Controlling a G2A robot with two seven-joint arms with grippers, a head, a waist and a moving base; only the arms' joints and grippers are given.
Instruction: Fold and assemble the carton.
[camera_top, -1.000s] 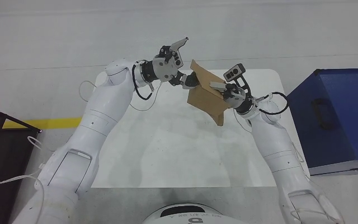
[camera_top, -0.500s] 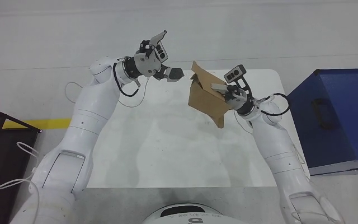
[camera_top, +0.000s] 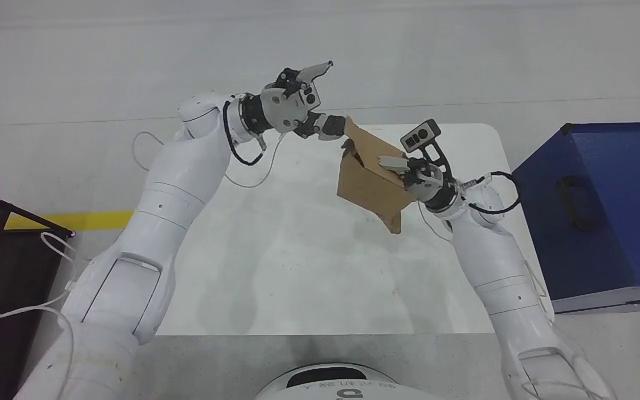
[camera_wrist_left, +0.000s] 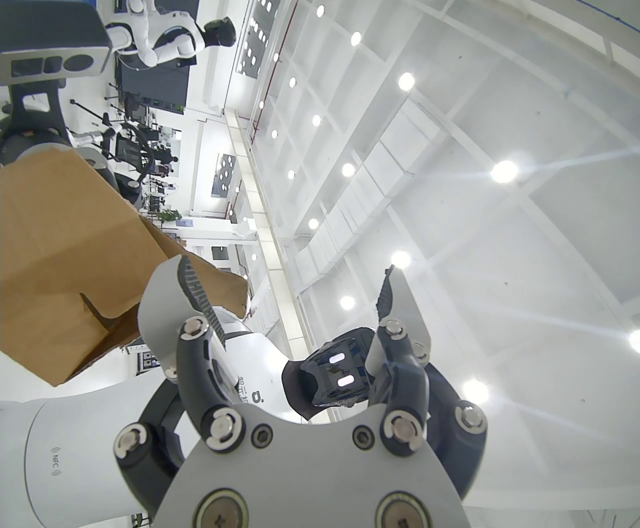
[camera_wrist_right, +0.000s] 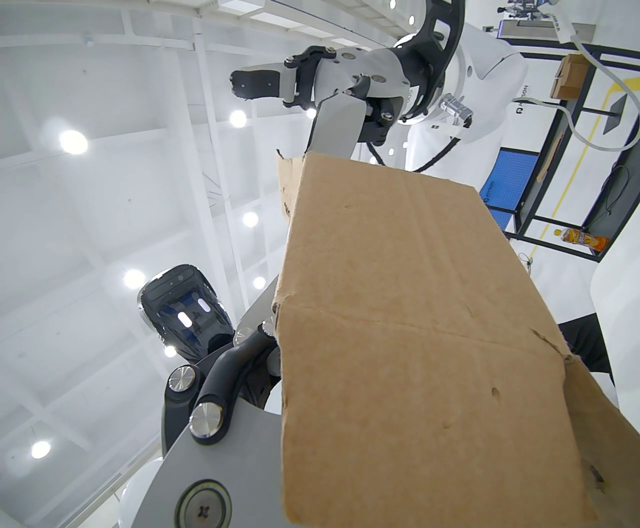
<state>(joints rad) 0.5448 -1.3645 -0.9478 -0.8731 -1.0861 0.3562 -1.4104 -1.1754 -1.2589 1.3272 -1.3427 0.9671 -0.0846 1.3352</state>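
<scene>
Well, our right claw (camera_top: 402, 166) clamps the carton (camera_top: 372, 180) above the tabletop's far edge; left claw (camera_wrist_left: 286, 267) gapes alongside

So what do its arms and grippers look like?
The left arm and right arm wear glossy white shells, with black wrist joints and thin cables looping alongside. The left gripper has a silver plate with screws, black curved links and two pale fingers faced with black ribbed pads; the right gripper shows the same plate and links. A grey camera box tops each wrist.
</scene>
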